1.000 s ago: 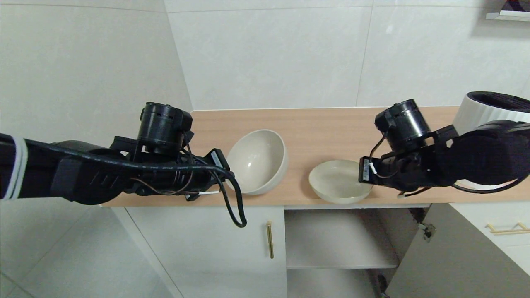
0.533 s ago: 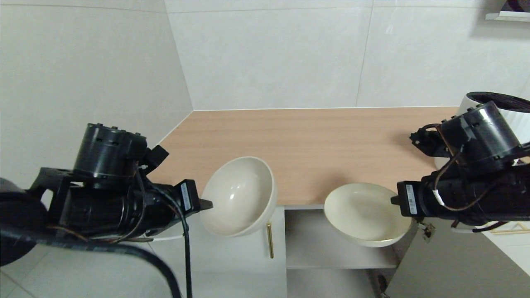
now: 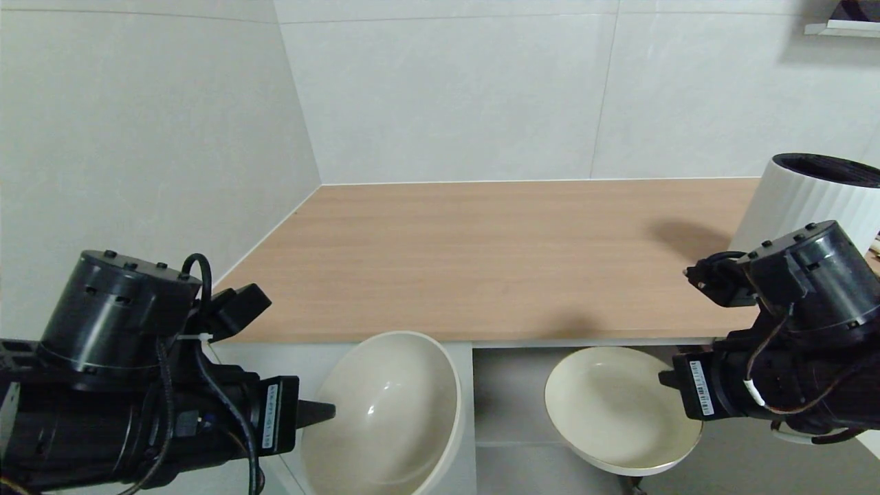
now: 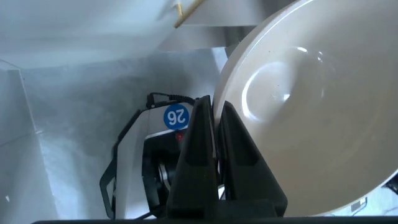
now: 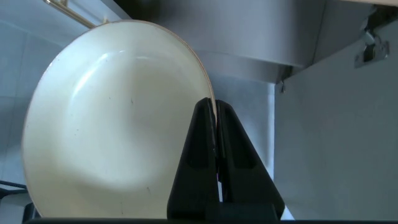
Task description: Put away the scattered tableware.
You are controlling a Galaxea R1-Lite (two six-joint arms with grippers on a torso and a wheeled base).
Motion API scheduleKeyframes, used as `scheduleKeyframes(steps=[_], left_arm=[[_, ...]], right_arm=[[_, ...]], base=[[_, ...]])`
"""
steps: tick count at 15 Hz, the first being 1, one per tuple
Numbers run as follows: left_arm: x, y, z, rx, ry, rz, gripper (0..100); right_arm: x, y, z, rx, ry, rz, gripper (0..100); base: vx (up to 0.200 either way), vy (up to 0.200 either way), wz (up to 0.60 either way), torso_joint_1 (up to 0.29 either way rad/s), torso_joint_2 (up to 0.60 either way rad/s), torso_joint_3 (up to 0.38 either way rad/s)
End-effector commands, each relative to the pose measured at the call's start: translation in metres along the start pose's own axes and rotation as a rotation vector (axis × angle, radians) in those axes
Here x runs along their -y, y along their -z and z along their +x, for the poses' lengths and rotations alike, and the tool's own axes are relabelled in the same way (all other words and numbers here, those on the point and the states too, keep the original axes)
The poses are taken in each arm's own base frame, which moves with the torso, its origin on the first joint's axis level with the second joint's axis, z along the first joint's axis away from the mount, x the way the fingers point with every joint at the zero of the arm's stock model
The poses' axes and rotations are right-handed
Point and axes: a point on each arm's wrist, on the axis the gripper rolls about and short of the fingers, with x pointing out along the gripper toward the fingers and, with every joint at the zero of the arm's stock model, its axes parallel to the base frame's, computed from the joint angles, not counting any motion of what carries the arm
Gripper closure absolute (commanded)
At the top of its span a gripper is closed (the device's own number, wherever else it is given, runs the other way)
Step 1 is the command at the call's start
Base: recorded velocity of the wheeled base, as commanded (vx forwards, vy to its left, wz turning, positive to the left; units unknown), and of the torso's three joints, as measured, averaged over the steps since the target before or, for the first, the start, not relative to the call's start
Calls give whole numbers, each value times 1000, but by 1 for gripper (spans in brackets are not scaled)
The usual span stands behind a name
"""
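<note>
A deep cream bowl hangs in front of the counter's front edge, tilted, with my left gripper shut on its rim. In the left wrist view the bowl has its rim pinched between both fingers of the gripper. A shallower cream plate hangs to the right, before the open cabinet, held at its rim by my right gripper. The right wrist view shows this plate clamped in the gripper.
The wooden counter stretches behind, with a white ribbed container at its right end. Tiled walls close the back and left. The cabinet door stands swung open on the right.
Both arms have drawn back from the counter, carrying the bowl and the plate off it; both pieces now hang in front of the counter's front edge, before the cabinet.
</note>
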Motion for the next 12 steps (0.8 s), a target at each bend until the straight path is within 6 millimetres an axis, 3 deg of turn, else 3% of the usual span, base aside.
scheduleKeyframes(steps=[1, 6, 12], left_arm=[[1, 1, 0, -5, 5, 6, 100], [0, 1, 9, -31, -14, 0, 100], [-1, 1, 12, -41, -20, -3, 100]], right_arm=[[-1, 3, 9, -27, 12, -6, 100], [-3, 3, 16, -36, 18, -9, 100], [-3, 3, 17, -36, 19, -7, 100]], base=[[0, 0, 0, 0, 0, 0], [0, 0, 0, -17, 48, 32], [0, 0, 0, -169, 440, 258]])
